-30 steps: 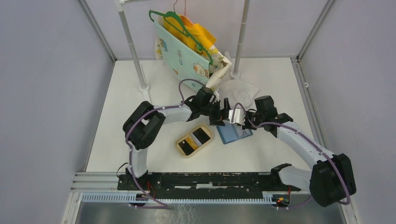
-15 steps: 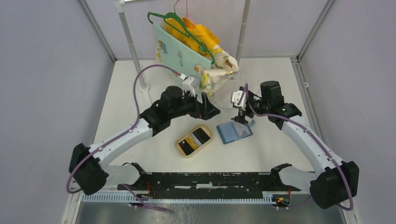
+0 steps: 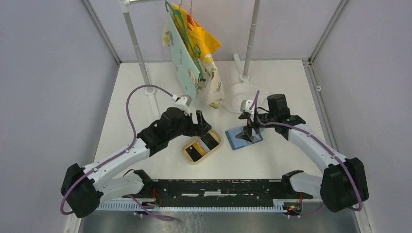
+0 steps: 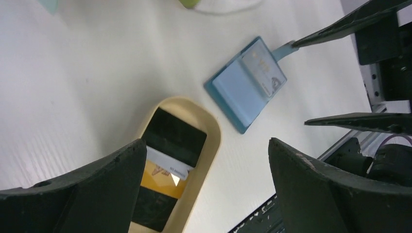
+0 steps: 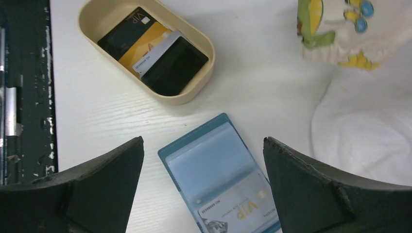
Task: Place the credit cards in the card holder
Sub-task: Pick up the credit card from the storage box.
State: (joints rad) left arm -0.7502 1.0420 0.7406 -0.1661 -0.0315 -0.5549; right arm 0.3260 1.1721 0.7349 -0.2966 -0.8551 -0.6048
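The card holder [image 3: 243, 137] lies open on the table, blue, with clear pockets. One pocket holds a silver VIP card [image 5: 240, 209]. Two black credit cards [image 5: 175, 65] [image 5: 122, 33] lie in a tan oval tray [image 3: 215, 143] together with a gold card [image 5: 143, 48] and a silver one. My left gripper [image 3: 200, 125] hangs open well above the tray [image 4: 214, 138], nothing between its fingers. My right gripper [image 3: 250, 132] stands open over the card holder [image 5: 214, 167], also holding nothing. In the left wrist view the card holder [image 4: 245, 87] lies beyond the tray.
A rail at the back carries hangers with printed clothes [image 3: 192, 53] between two white posts [image 3: 141, 58] [image 3: 248, 43]. A white cloth [image 3: 240, 92] lies behind the card holder. Grey walls close in both sides. The black base rail [image 3: 209, 187] runs along the near edge.
My left arm has drawn back from the hanging clothes and risen over the tray. The right gripper has opened and risen over the card holder. The clothes have swung left.
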